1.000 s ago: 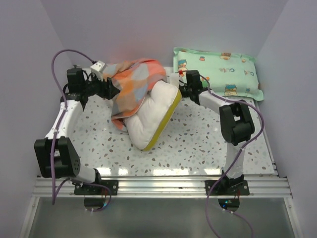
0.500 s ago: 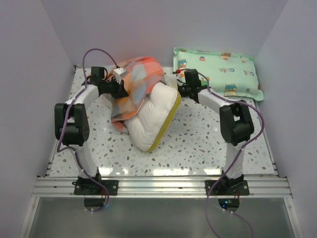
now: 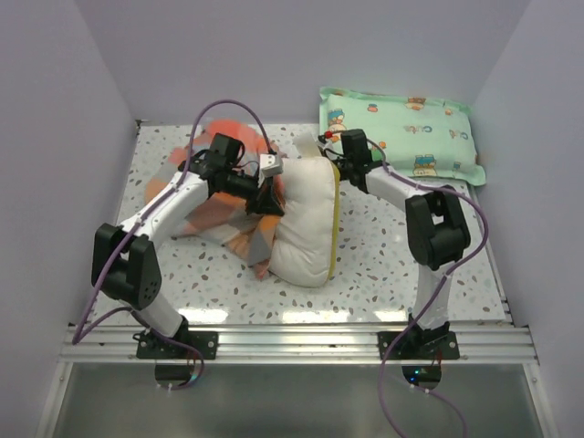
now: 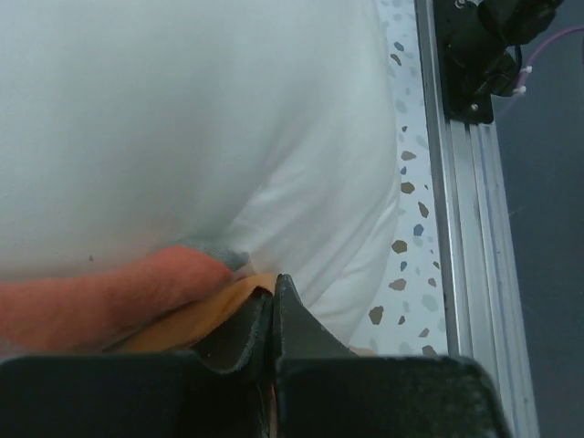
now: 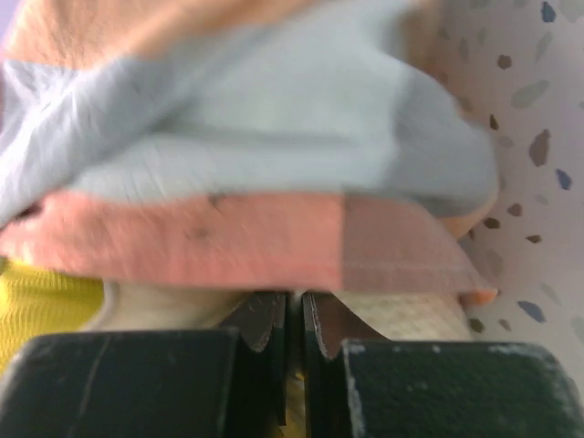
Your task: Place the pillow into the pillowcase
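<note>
While the pillowcase (image 3: 224, 219) lies crumpled, the cream pillow (image 3: 306, 219) stands folded, yellow-edged.

A mint-green cartoon-print pillow (image 3: 397, 134) rests at the far right corner of the speckled worktop (image 3: 383, 260).

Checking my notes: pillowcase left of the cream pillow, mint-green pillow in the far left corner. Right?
No: the mint-green pillow is in the far right corner, as the top external view shows. The pillowcase is left of the cream pillow.
</note>
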Tool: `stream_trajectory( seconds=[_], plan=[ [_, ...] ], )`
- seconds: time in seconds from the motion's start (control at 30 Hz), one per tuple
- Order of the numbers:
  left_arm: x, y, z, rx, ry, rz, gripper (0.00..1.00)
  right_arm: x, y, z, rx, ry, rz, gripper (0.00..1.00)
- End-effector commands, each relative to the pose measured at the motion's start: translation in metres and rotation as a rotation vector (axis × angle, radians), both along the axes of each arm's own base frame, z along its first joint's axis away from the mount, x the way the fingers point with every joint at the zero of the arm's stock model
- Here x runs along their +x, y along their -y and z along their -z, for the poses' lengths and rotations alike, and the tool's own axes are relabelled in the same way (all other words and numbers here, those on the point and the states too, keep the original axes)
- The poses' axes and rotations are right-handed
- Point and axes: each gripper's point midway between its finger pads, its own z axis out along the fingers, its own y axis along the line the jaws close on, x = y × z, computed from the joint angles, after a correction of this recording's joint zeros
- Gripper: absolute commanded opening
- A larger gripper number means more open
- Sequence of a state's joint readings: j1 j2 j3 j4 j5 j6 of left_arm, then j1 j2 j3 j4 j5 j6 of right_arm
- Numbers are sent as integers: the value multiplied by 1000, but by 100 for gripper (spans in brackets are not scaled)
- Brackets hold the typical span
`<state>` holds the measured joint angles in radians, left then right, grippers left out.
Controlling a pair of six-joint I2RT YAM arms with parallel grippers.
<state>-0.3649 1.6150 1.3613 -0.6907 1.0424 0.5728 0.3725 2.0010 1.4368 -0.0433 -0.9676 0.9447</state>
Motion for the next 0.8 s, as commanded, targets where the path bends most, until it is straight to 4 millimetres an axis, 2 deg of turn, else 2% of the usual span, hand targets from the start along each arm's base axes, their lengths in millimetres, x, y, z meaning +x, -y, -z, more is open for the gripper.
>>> stream_trajectory(
  seconds=[0.0, 0.07, 0.1, 0.13, 0.17, 0.2, 0.23, 0.27, 0.3, 0.33, 0.37, 0.4, 0.43, 0.47, 0.5, 0.53, 0.57, 0.6, 0.63, 0.67, 0.7, 0.73, 0.77],
  plan=[
    [-25, 3, 17, -47, -214, 53, 0, 8, -8, -70, 137, 166, 59, 0],
    [14, 1, 9, -81, -184, -54, 0, 9, -9, -90, 180, 198, 69, 0],
    [34, 4, -2, -118, -109, -74, 0, 10, -9, -102, 198, 224, 70, 0],
    [43, 6, -9, -127, -106, -100, 0, 11, -7, -117, 212, 260, 78, 0],
    [60, 10, -25, -140, -49, -112, 0, 13, -6, -125, 222, 276, 83, 0],
    [76, 15, -40, -168, 17, -126, 0, 17, -5, -148, 245, 324, 87, 0],
    [84, 18, -51, -185, 3, -152, 0, 23, -1, -159, 255, 343, 104, 0],
    [102, 23, -69, -209, 43, -164, 0, 27, 1, -170, 270, 357, 114, 0],
    [114, 28, -85, -240, 84, -168, 0, 34, 7, -198, 297, 417, 129, 0],
    [120, 31, -99, -268, 74, -175, 0, 38, 10, -211, 309, 447, 139, 0],
    [129, 36, -124, -309, 123, -162, 0, 42, 12, -240, 332, 526, 145, 0],
    [135, 40, -152, -372, 211, -147, 0, 45, 16, -250, 323, 549, 156, 0],
    [128, 40, -179, -436, 208, -143, 0, 46, 18, -263, 305, 637, 161, 0],
    [122, 40, -196, -479, 233, -125, 0, 41, 22, -296, 312, 734, 164, 0],
    [111, 40, -224, -555, 273, -98, 0, 39, 22, -303, 291, 754, 169, 0],
    [98, 37, -233, -586, 269, -89, 0, 35, 23, -315, 284, 794, 169, 0],
    [81, 32, -245, -644, 258, -79, 0, 24, 19, -335, 276, 870, 157, 0],
    [78, 29, -255, -677, 265, -79, 0, 19, 15, -341, 273, 892, 149, 0],
    [67, 24, -247, -688, 225, -92, 0, 14, 12, -345, 276, 912, 143, 0],
    [64, 14, -247, -712, 232, -115, 0, 13, 4, -340, 262, 930, 134, 0],
    [61, 7, -239, -713, 169, -145, 0, 3, -18, -321, 226, 880, 92, 0],
    [55, -4, -216, -694, 95, -199, 0, 0, -30, -307, 184, 881, 73, 0],
    [63, -25, -200, -682, 56, -281, 0, 0, -42, -286, 116, 939, 37, 0]
  ],
)
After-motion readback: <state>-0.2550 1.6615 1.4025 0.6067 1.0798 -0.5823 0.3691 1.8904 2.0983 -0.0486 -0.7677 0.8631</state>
